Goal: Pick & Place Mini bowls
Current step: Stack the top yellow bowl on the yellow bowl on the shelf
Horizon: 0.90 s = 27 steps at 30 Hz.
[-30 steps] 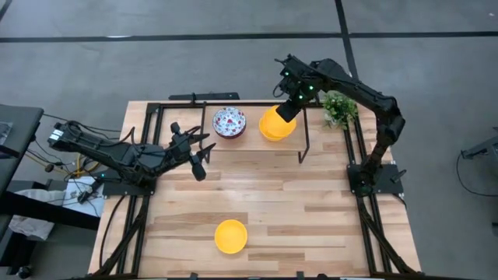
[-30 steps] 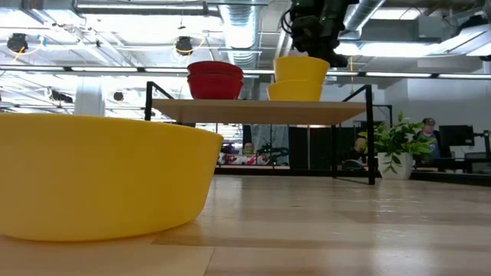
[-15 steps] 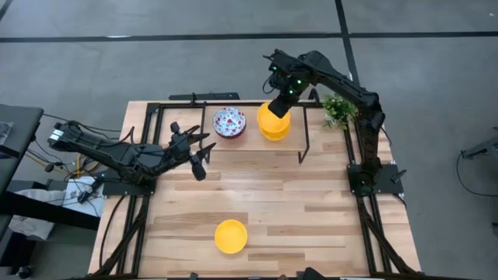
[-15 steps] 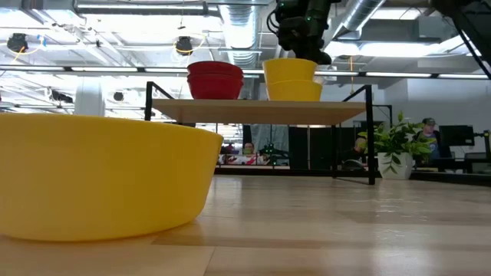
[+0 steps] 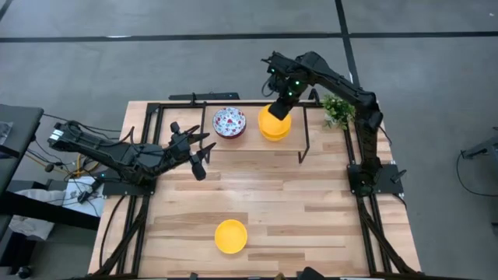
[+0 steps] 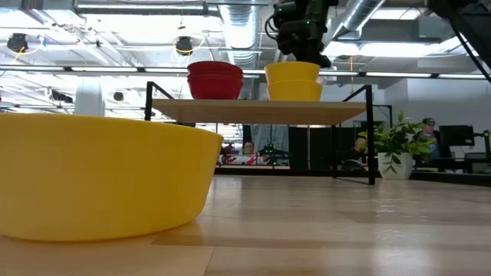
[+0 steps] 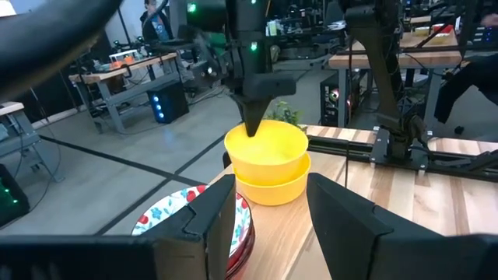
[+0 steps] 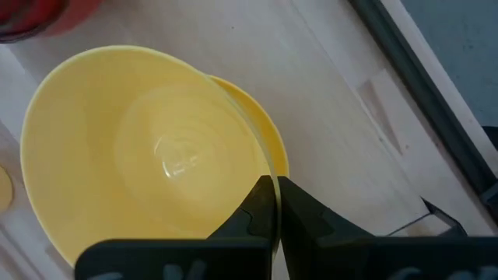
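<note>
Pinching the rim of a yellow bowl (image 5: 274, 122), the right gripper (image 5: 278, 108) stands over the raised shelf (image 6: 261, 112) at the far side of the table (image 5: 311, 202). Its fingers are closed thin on the bowl's edge, which is how it can carry something so wide from above. That bowl sits nested in a second yellow bowl (image 7: 272, 185) beneath it, slightly askew, so I'd say the stacking is nearly done and only the release is left.

Just beside the yellow pair on the shelf rests the patterned stack (image 5: 229, 122), red outside and speckled white within; from table height it looks like more than one bowl, though I can't count them surely. The colours seem to be kept in separate piles.

One more yellow bowl (image 5: 231, 236) lies alone near the front edge, well apart from the shelf, presumably next to go.

Off to the side the left gripper (image 5: 196, 152) hovers above the boards, fingers parted and holding nothing, pointed towards the shelf. A small green plant (image 5: 337, 110) stands by the shelf's right end.
</note>
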Each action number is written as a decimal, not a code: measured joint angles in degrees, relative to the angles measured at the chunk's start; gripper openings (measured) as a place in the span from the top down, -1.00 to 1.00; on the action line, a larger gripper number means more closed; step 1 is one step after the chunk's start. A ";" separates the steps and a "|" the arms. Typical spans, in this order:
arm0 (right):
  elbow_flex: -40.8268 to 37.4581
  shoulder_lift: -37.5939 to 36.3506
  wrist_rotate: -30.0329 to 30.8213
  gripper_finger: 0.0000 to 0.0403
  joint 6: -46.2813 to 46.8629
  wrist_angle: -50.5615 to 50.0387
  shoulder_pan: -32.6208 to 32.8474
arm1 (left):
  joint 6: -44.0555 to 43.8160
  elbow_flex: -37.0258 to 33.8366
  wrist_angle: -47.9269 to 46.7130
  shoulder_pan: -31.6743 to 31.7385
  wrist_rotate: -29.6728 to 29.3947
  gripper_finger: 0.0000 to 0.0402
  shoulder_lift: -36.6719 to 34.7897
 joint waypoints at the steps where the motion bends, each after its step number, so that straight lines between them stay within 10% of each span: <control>1: -0.06 0.19 0.01 1.00 -0.10 0.02 -0.11 | 0.00 0.00 0.05 0.00 0.00 0.21 0.00; 27: -0.06 0.05 -1.81 0.95 -1.51 0.00 -0.08 | 0.00 0.00 0.44 0.00 0.00 0.21 0.00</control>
